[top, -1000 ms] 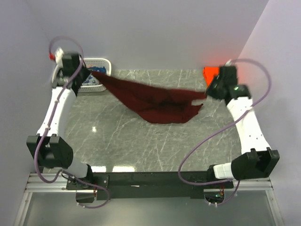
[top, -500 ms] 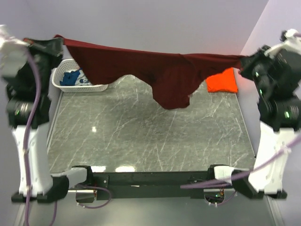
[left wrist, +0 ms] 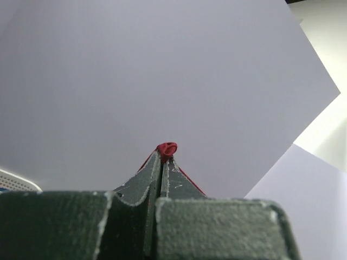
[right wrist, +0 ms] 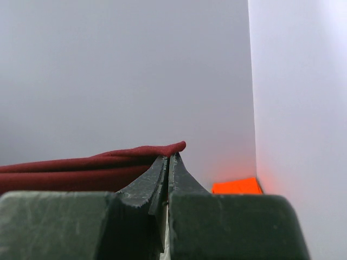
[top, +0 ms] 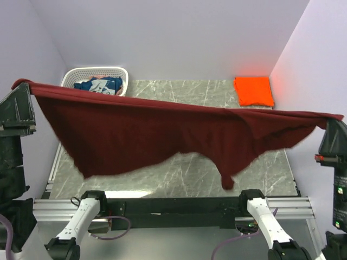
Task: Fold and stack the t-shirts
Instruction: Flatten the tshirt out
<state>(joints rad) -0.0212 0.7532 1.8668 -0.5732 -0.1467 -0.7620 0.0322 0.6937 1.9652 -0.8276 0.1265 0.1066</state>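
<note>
Maroon t-shirt (top: 146, 138) hangs in the air, stretched wide between my two grippers, above the near half of the table (top: 184, 89). As far as I can tell it touches nothing below. The top edge is pulled nearly straight and slopes a bit down to the right. The bottom edge hangs uneven, with one tail drooping lowest right of centre.

Left gripper (left wrist: 164, 154): jaws pressed together on a small bunched nub of maroon cloth that pokes out past the tips. Right gripper (right wrist: 169, 158): jaws pinched closed too, on a folded edge of the shirt, with the cloth running off to the left in that wrist view.

My read on handling: light, limp cloth with no stiffness, so it sags and wrinkles under its own weight. It isn't fragile. A thin pinch like this could slip if I jerk it. The far ends of one edge, as gripped now, look like the best holds, so it spreads flat when lowered. I can't tell whether that edge is the hem or the shoulders.

Further back, the orange t-shirt (top: 254, 91) lies folded flat in the far right corner. In the far left corner the white basket (top: 95, 70) holds the blue t-shirt (top: 99, 85), bunched up inside.
</note>
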